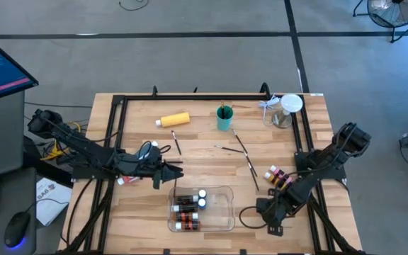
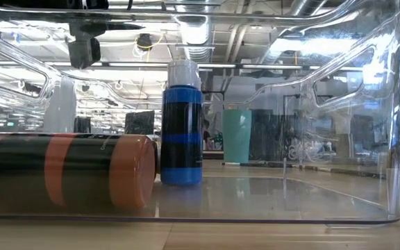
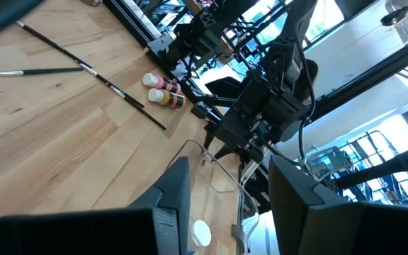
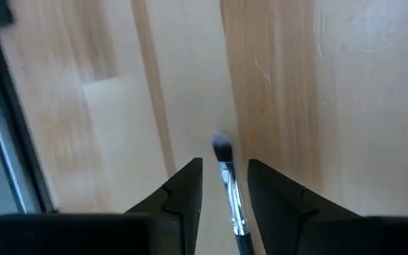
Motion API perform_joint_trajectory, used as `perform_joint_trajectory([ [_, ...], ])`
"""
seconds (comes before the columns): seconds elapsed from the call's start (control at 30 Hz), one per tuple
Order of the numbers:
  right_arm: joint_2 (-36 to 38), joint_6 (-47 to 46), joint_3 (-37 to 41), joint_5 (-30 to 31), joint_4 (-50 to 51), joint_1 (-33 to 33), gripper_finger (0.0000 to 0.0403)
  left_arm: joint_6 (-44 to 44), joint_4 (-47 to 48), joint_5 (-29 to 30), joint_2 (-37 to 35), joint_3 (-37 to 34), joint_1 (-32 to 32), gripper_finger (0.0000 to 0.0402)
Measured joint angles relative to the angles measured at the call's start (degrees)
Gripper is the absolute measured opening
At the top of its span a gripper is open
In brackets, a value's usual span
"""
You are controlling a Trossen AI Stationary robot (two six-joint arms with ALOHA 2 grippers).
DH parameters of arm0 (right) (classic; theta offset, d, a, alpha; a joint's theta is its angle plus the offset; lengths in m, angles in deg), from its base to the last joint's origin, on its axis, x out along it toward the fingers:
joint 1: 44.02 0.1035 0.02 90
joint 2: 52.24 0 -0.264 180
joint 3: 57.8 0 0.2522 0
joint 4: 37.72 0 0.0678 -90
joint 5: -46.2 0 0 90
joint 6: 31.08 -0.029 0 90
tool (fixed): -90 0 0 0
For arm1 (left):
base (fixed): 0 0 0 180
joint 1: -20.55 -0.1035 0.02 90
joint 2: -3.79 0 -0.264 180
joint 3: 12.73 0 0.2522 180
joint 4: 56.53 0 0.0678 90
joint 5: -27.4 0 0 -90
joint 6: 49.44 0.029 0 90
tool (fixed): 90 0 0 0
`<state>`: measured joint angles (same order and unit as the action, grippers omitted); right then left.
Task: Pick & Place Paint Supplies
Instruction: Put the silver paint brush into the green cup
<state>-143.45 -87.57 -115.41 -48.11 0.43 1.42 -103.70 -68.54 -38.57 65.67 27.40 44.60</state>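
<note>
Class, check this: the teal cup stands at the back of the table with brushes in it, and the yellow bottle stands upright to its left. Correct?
Not quite. The yellow bottle lies on its side, as the high view shows. The rest holds: it is left of the teal cup, which stands at the back with brushes in it.

Four dark and orange-brown bottles [image 1: 185,206] with white caps lie on their sides in the tray [image 1: 227,193], near 6 o'clock of the table [image 1: 211,159]; in the low view one blue tube [image 2: 182,123] stands upright there. A yellow bottle [image 1: 173,120] lies at 11 o'clock. Thin dark brushes [image 1: 245,152] lie scattered at the center. Two small bottles [image 1: 275,176] lie at 4 o'clock. One brush [image 4: 229,185], bristles forward, sits between the right claw [image 4: 224,185] fingers.
</note>
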Motion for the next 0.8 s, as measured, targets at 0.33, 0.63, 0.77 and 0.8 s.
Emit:
perform_joint_trajectory([
  [0.33, -0.01, -0.11, 0.00, 1.97, -0.47, 0.66, 0.0107, -0.09, 0.02, -0.01, 0.00, 0.00, 0.00, 0.0099],
  [0.63, -0.01, 0.05, 0.00, 3.38, -1.50, 0.73, 0.0107, -0.09, 0.02, -0.02, 0.00, 0.00, 0.00, 0.0099],
  [0.77, -0.01, 0.04, 0.00, 3.46, -1.62, 0.99, 0.0107, -0.09, 0.02, -0.02, 0.00, 0.00, 0.00, 0.0099],
  [0.8, -0.01, 0.04, 0.02, 3.57, -1.70, 1.18, 0.0107, -0.09, 0.02, -0.02, 0.00, 0.00, 0.00, 0.0099],
])
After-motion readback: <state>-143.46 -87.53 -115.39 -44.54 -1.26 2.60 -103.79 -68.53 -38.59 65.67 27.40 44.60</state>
